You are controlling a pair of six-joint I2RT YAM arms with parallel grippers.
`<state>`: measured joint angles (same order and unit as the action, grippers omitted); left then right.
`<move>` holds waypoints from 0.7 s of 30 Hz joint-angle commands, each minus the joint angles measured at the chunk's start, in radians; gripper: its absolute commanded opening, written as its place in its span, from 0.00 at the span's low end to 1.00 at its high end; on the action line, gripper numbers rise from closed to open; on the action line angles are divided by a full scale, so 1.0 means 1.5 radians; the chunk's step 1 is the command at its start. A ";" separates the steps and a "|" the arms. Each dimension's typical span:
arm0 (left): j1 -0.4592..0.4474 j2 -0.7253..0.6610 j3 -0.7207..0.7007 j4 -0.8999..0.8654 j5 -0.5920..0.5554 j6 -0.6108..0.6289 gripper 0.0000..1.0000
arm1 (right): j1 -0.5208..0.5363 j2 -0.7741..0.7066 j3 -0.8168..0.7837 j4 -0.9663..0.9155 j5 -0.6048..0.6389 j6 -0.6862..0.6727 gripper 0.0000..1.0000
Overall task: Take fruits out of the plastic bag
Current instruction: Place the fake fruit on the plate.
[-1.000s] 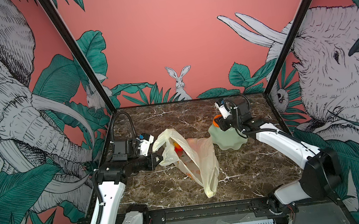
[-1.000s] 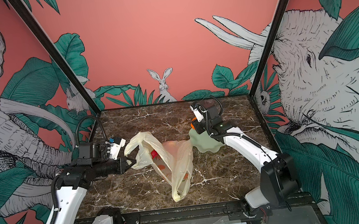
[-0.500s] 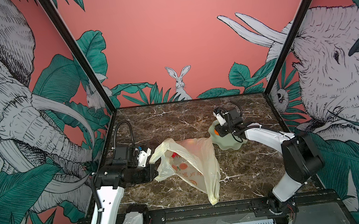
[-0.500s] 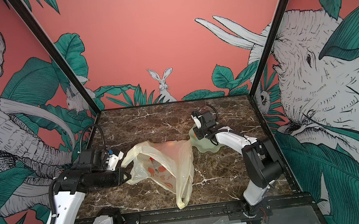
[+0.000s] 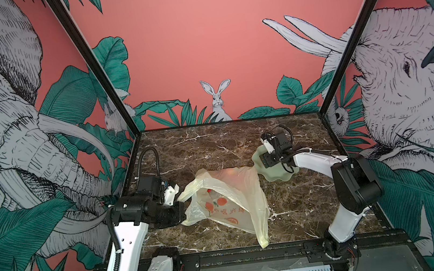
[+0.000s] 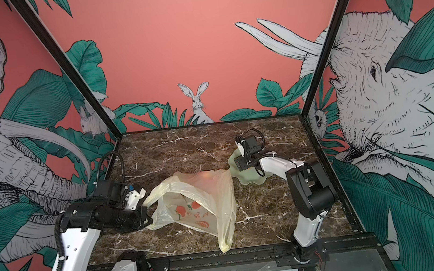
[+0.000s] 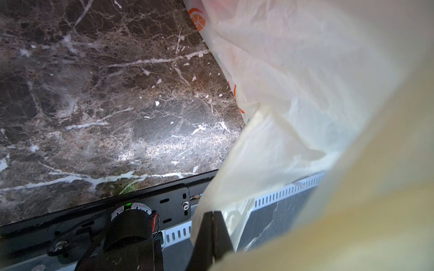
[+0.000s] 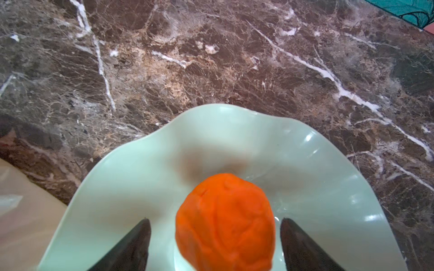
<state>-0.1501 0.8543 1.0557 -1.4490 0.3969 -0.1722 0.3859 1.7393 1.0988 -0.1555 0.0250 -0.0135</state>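
The pale-yellow plastic bag (image 5: 229, 196) (image 6: 198, 200) lies slumped mid-table, its printed side up. Reddish and pinkish fruits (image 5: 229, 172) show dimly through its film. My left gripper (image 5: 180, 199) (image 7: 213, 213) is shut on the bag's left edge, with the film (image 7: 293, 93) draped past its closed fingers. An orange fruit (image 8: 225, 220) rests in the pale green wavy dish (image 8: 141, 164) (image 5: 279, 175). My right gripper (image 8: 215, 220) (image 5: 267, 161) hangs low over the dish, open. Its two fingertips (image 8: 138, 234) flank the orange with a gap on each side.
The dark marble table (image 5: 206, 146) is walled at the back and both sides. A black rail and a slotted white cable duct (image 7: 281, 192) run along its front edge. The bag's long tail (image 5: 262, 237) reaches that front edge.
My right gripper has come down over the dish and opened, leaving the orange in it. My left arm moved lower and nearer the front, and the bag sagged onto the table.
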 commanded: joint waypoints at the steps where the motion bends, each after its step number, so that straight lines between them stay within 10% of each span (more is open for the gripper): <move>1: -0.002 -0.003 0.019 -0.048 -0.013 0.006 0.00 | -0.001 -0.030 0.027 -0.023 -0.003 0.012 0.87; 21: -0.006 -0.021 -0.004 -0.001 -0.007 0.016 0.00 | 0.078 -0.219 0.223 -0.293 -0.026 0.019 0.88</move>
<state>-0.1520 0.8341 1.0607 -1.4582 0.3782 -0.1631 0.4614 1.4540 1.3750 -0.5091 -0.0147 0.0147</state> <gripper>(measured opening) 0.049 0.878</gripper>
